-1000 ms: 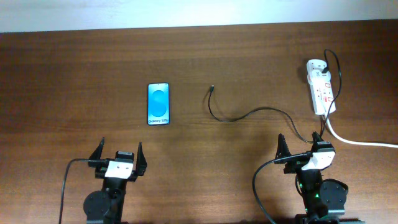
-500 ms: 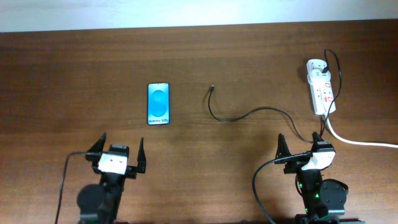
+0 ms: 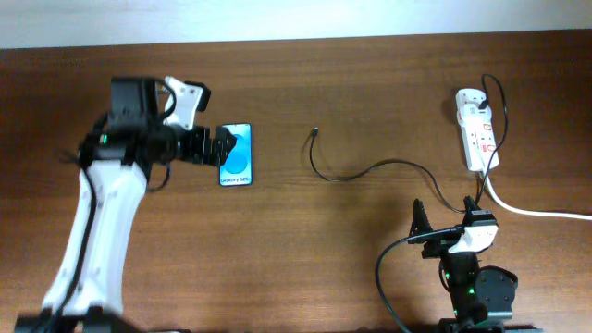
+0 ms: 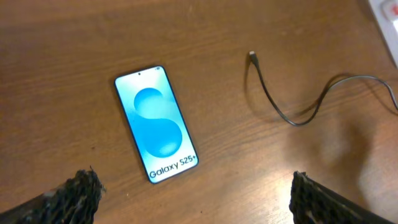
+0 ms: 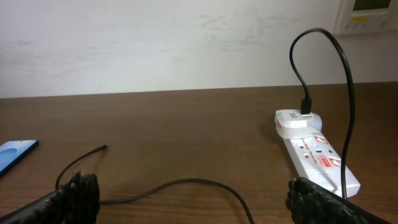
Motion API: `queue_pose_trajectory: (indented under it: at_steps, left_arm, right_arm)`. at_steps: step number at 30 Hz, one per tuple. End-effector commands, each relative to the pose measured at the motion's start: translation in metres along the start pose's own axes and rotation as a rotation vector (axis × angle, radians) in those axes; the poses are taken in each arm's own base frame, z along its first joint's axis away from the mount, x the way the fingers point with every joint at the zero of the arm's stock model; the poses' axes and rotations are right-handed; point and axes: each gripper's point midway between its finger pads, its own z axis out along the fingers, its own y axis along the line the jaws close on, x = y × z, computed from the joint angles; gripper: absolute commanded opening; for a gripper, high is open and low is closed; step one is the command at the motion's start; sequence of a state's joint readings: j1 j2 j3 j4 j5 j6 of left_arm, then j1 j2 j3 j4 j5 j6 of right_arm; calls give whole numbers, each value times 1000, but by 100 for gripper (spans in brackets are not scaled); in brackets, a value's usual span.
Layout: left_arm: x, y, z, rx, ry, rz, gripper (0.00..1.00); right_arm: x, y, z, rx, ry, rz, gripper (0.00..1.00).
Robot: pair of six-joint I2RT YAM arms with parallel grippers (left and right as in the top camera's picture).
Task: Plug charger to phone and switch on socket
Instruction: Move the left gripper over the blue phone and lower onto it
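Note:
The phone (image 3: 239, 154) lies flat left of the table's centre with its blue screen lit; it also shows in the left wrist view (image 4: 155, 130). My left gripper (image 3: 220, 146) hovers open and empty over the phone's left edge, its fingers wide apart (image 4: 196, 205). The charger cable (image 3: 370, 169) curves from its free tip (image 3: 316, 131) towards the socket (image 3: 478, 134), a white power strip at the far right. The cable tip (image 4: 252, 55) lies apart from the phone. My right gripper (image 3: 446, 215) rests open and empty near the front edge (image 5: 193, 208), in front of the cable (image 5: 186, 183) and socket (image 5: 317, 155).
A thick white cord (image 3: 536, 211) runs from the socket off the right edge. A black lead is plugged into the plug head at the socket's far end (image 5: 305, 106). A pale wall stands behind the table's far edge.
My left arm has swung up from the front edge to the phone, gripper still open. The right arm, phone, cable and socket have not moved.

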State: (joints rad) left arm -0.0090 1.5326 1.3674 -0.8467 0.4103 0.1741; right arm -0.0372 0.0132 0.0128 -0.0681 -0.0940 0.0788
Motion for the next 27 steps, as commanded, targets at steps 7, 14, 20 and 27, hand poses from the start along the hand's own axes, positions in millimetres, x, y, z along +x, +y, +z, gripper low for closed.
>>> queue_pose_trajectory:
  at_steps: [7,14,20,27]
  left_arm:
    - [-1,27,70,-13,122,-202,99]
    - [-16,48,115,-301,321,-213,99]
    - [11,57,149,-303,410,-231,100]
    - [43,58,185,-278,510,-242,100]
  right_arm:
    - [3,1,0,-5,4,5,98]
    - [3,1,0,-5,5,5,98]
    - [3,1,0,-5,5,5,98]
    - [3,1,0,-5,5,5,98]
